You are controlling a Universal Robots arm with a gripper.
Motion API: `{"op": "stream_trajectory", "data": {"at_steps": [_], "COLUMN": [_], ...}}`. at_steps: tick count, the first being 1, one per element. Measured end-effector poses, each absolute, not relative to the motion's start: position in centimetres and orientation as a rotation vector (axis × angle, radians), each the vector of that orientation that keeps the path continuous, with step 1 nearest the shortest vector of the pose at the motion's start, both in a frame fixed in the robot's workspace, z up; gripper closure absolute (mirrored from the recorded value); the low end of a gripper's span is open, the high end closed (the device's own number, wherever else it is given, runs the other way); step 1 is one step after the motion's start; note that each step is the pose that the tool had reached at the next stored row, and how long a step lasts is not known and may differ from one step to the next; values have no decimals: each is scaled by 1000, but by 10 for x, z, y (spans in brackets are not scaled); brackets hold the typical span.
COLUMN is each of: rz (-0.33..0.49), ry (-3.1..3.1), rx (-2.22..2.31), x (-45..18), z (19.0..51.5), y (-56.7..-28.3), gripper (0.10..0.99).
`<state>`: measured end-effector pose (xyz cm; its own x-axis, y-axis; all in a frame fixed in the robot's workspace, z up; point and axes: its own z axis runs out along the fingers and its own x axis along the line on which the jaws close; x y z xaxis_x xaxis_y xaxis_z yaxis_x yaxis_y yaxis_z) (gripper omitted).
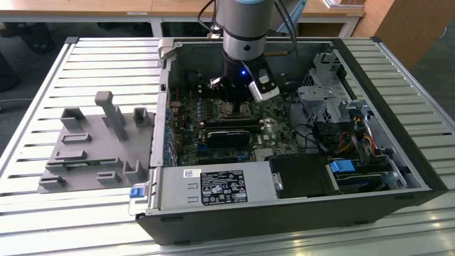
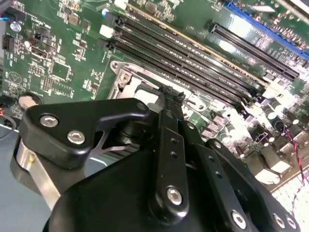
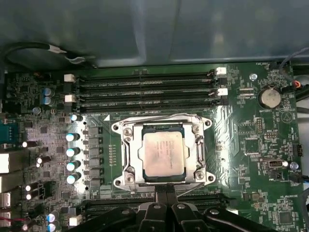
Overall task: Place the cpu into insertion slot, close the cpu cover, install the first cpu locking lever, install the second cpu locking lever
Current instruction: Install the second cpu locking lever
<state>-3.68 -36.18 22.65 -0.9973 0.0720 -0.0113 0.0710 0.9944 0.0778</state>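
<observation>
We see the cpu [image 3: 163, 153] seated in the insertion slot [image 3: 129, 153] under the cpu cover [image 3: 161, 126], our pincer [image 3: 166, 192] narrowed and empty at the socket's edge, so we judge lever work underway.

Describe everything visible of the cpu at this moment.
The cpu is a small flat square chip with a dull silver-grey metal face. It lies flat in the insertion slot, framed by the silvery cpu cover, which lies down around it. In the first wrist view the end effector sits just beside the socket's edge; contact cannot be told.
</observation>
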Motion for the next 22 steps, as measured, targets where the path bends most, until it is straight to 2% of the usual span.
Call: {"op": "stream_trajectory", "data": {"at_steps": [22], "rz": [134], "ry": [3124], "rx": [113], "x": [-49], "z": [218], "y": [-371], "gripper": [980]}}
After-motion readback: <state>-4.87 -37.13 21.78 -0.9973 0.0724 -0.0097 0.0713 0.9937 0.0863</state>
